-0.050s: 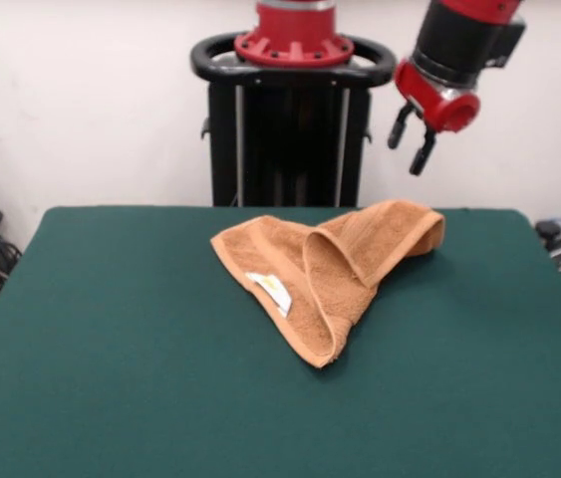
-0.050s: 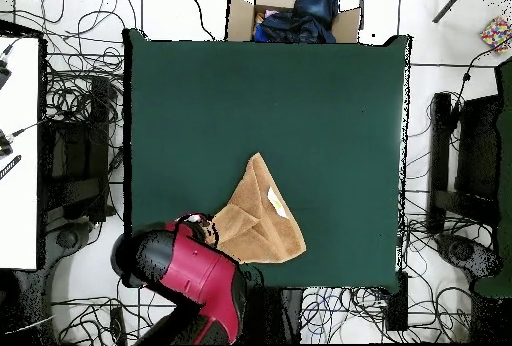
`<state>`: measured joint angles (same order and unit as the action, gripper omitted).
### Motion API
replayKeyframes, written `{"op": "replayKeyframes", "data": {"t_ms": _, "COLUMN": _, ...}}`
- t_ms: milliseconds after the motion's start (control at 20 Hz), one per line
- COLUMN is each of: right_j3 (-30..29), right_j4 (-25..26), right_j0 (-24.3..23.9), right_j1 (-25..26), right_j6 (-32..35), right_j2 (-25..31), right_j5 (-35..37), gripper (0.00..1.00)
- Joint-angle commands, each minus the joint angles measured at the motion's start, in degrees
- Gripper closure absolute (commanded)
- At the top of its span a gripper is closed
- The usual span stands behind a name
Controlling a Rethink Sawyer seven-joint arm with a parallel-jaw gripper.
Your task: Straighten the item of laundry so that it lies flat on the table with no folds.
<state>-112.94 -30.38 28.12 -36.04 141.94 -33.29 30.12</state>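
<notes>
The orange-tan towel lies crumpled on the dark green table, folded over itself into a rough triangle, with a raised fold at its right corner and a white tag showing. In the overhead view the towel sits near the table's bottom edge. My gripper hangs in the air above and to the right of the towel, apart from it, open with nothing between its black fingers. Overhead, the red arm covers the gripper beside the towel's lower left corner.
The black pedestal stands behind the table's far edge. A cardboard box with dark cloth sits just past the table's top edge in the overhead view. Cables lie on the floor around the table.
</notes>
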Motion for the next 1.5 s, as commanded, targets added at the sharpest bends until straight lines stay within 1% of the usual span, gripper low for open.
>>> {"op": "replayKeyframes", "data": {"t_ms": 50, "right_j3": 4.49, "right_j4": -1.04, "right_j0": 0.57, "right_j1": 3.89, "right_j6": 16.65, "right_j2": 0.13, "right_j5": 4.57, "gripper": 0.0}}
{"op": "replayKeyframes", "data": {"t_ms": 150, "right_j3": 4.66, "right_j4": -0.47, "right_j0": -0.62, "right_j1": 4.31, "right_j6": 15.43, "right_j2": -0.35, "right_j5": 4.16, "gripper": 0.0}}
{"op": "replayKeyframes", "data": {"t_ms": 200, "right_j3": 4.94, "right_j4": -0.1, "right_j0": -1.28, "right_j1": 4.77, "right_j6": 14.95, "right_j2": -0.35, "right_j5": 5.14, "gripper": 0.0}}
{"op": "replayKeyframes", "data": {"t_ms": 300, "right_j3": 7.25, "right_j4": 0.8, "right_j0": -1.37, "right_j1": 6.55, "right_j6": 15.37, "right_j2": -2.12, "right_j5": 7.43, "gripper": 0.0}}
{"op": "replayKeyframes", "data": {"t_ms": 400, "right_j3": 10.58, "right_j4": 2.08, "right_j0": -2.33, "right_j1": 6.81, "right_j6": 15.22, "right_j2": -3.26, "right_j5": 14.01, "gripper": 0.0}}
{"op": "replayKeyframes", "data": {"t_ms": 500, "right_j3": 13.16, "right_j4": 1.8, "right_j0": -2.61, "right_j1": 7.92, "right_j6": 16.19, "right_j2": -4.11, "right_j5": 15.98, "gripper": 0.0}}
{"op": "replayKeyframes", "data": {"t_ms": 700, "right_j3": 16.4, "right_j4": 1.03, "right_j0": -2.75, "right_j1": 11.98, "right_j6": 17.0, "right_j2": -5.13, "right_j5": 13.3, "gripper": 0.0}}
{"op": "replayKeyframes", "data": {"t_ms": 800, "right_j3": 17.68, "right_j4": 1.24, "right_j0": -2.04, "right_j1": 13.39, "right_j6": 17.71, "right_j2": -6.21, "right_j5": 14.53, "gripper": 0.0}}
{"op": "replayKeyframes", "data": {"t_ms": 950, "right_j3": 18.17, "right_j4": -0.28, "right_j0": -1.52, "right_j1": 13.87, "right_j6": 18.74, "right_j2": -6.77, "right_j5": 13.67, "gripper": 0.0}}
{"op": "replayKeyframes", "data": {"t_ms": 1050, "right_j3": 18.63, "right_j4": 0.01, "right_j0": -1.15, "right_j1": 13.94, "right_j6": 18.28, "right_j2": -7.43, "right_j5": 14.7, "gripper": 0.0}}
{"op": "replayKeyframes", "data": {"t_ms": 1150, "right_j3": 18.66, "right_j4": 0.43, "right_j0": -0.91, "right_j1": 14.66, "right_j6": 17.35, "right_j2": -7.95, "right_j5": 13.95, "gripper": 0.0}}
{"op": "replayKeyframes", "data": {"t_ms": 1300, "right_j3": 17.61, "right_j4": -1.22, "right_j0": -1.89, "right_j1": 15.23, "right_j6": 16.8, "right_j2": -5.8, "right_j5": 11.58, "gripper": 0.0}}
{"op": "replayKeyframes", "data": {"t_ms": 1350, "right_j3": 17.88, "right_j4": -0.83, "right_j0": -1.95, "right_j1": 15.98, "right_j6": 16.23, "right_j2": -6.12, "right_j5": 10.32, "gripper": 0.0}}
{"op": "replayKeyframes", "data": {"t_ms": 1400, "right_j3": 17.33, "right_j4": -1.22, "right_j0": -2.72, "right_j1": 15.85, "right_j6": 15.33, "right_j2": -5.07, "right_j5": 9.43, "gripper": 0.0}}
{"op": "replayKeyframes", "data": {"t_ms": 1500, "right_j3": 16.26, "right_j4": -0.78, "right_j0": -3.43, "right_j1": 15.12, "right_j6": 13.31, "right_j2": -4.41, "right_j5": 9.56, "gripper": 0.0}}
